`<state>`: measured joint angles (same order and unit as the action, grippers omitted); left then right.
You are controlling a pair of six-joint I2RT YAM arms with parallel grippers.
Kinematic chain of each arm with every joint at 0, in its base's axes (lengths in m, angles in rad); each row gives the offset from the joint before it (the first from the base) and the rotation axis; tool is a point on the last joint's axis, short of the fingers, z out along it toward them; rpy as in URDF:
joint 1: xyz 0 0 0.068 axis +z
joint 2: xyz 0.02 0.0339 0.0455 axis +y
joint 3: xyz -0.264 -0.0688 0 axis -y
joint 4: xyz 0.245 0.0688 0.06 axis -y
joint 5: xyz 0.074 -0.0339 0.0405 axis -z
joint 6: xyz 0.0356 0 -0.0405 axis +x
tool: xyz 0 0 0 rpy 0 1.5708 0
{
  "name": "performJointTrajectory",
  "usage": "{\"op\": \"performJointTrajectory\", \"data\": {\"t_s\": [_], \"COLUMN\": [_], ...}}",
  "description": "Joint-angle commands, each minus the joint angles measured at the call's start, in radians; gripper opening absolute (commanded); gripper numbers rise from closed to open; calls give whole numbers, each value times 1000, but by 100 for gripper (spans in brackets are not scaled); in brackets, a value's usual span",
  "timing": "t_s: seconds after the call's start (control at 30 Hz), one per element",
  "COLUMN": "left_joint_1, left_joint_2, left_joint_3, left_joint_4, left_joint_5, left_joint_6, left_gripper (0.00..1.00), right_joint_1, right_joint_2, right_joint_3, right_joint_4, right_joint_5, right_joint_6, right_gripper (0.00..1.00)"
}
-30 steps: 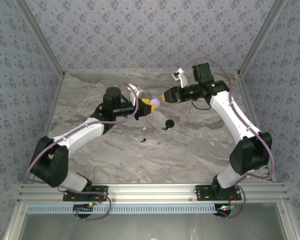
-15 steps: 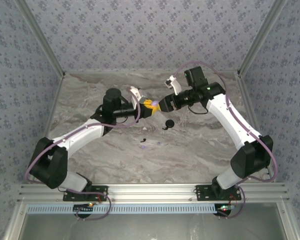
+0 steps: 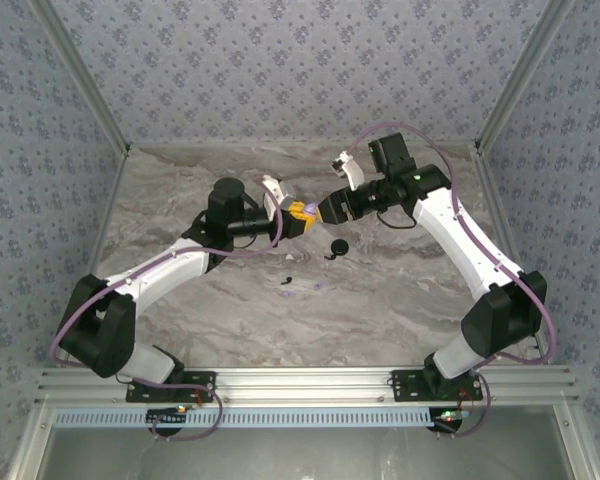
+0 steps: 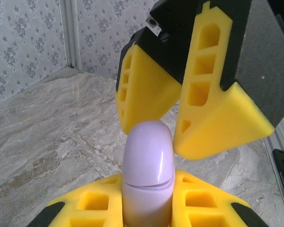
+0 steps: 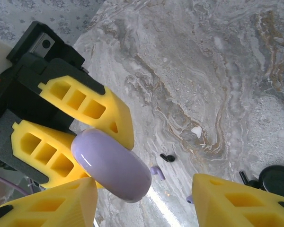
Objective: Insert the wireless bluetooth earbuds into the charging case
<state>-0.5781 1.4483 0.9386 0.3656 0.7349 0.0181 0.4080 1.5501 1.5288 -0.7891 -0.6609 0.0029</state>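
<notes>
A lavender charging case (image 4: 148, 156), lid closed along its seam, is held off the table with my left gripper (image 4: 148, 205) shut on its lower end. My right gripper (image 5: 144, 190) is open around the case's (image 5: 111, 165) free end, which lies close to one fingertip (image 5: 80, 194) and well apart from the other. In the top view the two grippers meet at mid-table, left gripper (image 3: 300, 216) facing right gripper (image 3: 323, 212). On the marble below lie a black earbud (image 5: 168, 158) and two lavender earbuds (image 5: 156, 171), (image 5: 189, 200).
A black round case (image 3: 338, 247) sits on the table (image 3: 180, 200) just below the grippers, with a small black earbud (image 3: 327, 257) at its left edge. The loose earbuds (image 3: 289, 281) lie closer to the front. Patterned walls close the back and both sides.
The right gripper has moved slightly toward the front and turned its wrist, bringing its open fingers around the case's end. The left arm has held almost still with the case.
</notes>
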Motion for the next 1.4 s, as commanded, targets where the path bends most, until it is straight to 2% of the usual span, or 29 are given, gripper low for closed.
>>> {"op": "performJointTrajectory", "data": {"t_s": [0.0, 0.27, 0.47, 0.8, 1.13, 1.37], "left_joint_1": [-27, -30, -14, 20, -3, -45], "left_joint_2": [-50, -47, -18, -70, -255, -355], "left_joint_3": [5, 11, 18, -57, -182, -227], "left_joint_4": [18, 26, 4, 40, -16, -67], "left_joint_5": [64, 51, -49, -81, -78, -129], "left_joint_6": [34, 9, -42, -100, -94, -80], "left_gripper": [3, 4, 6, 8, 8, 9], "right_joint_1": [-20, -22, -37, -76, 22, 113], "right_joint_2": [-10, -3, -44, -65, 22, 134], "right_joint_3": [24, 25, 11, -130, -323, -360], "right_joint_4": [29, 21, 38, -18, 22, 81], "right_joint_5": [77, 108, 172, 260, 221, 224], "right_joint_6": [42, 54, 85, 119, 151, 170], "right_gripper": [56, 57, 59, 59, 52, 40]}}
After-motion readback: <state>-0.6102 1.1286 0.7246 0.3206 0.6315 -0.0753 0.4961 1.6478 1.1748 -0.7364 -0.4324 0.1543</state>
